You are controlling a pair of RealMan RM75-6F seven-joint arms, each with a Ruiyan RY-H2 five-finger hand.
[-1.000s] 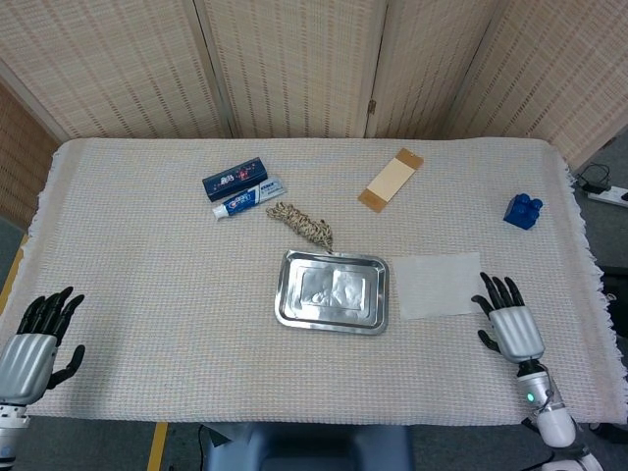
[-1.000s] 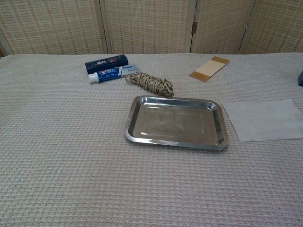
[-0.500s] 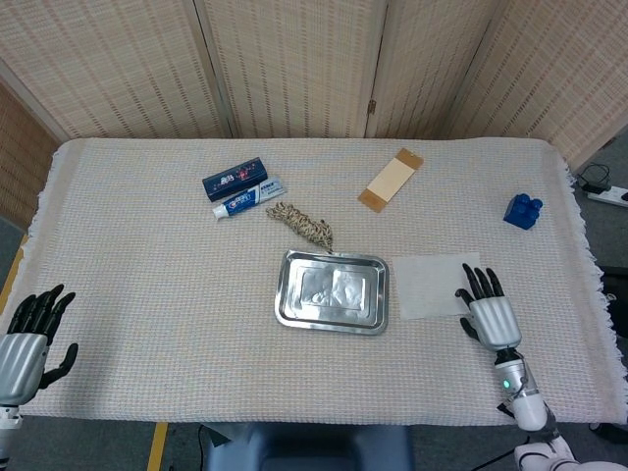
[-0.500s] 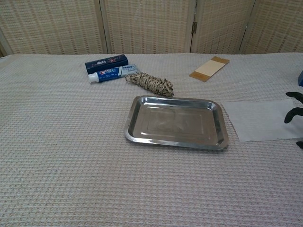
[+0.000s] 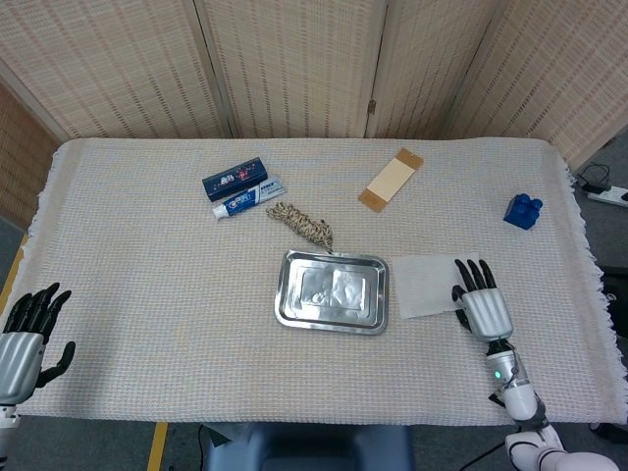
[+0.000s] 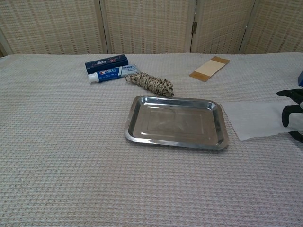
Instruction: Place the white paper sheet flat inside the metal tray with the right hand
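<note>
Right robot hand (image 5: 484,306) moved onto paper sheet (image 5: 424,284), long axis L-R beside tray (image 5: 332,291).

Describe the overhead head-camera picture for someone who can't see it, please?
A robot's right hand, fingers spread, reaches over the right edge of a white paper sheet lying flat beside an empty metal tray on a cloth-covered table. Farther back lie a toothpaste tube, a dark box, a rope bundle, a tan card and a blue block; the left hand rests open at the near-left edge.

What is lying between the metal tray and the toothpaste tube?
A coil of rope lies between the metal tray and the toothpaste tube, close to the tray's far rim. Both the head and chest views show it.
</note>
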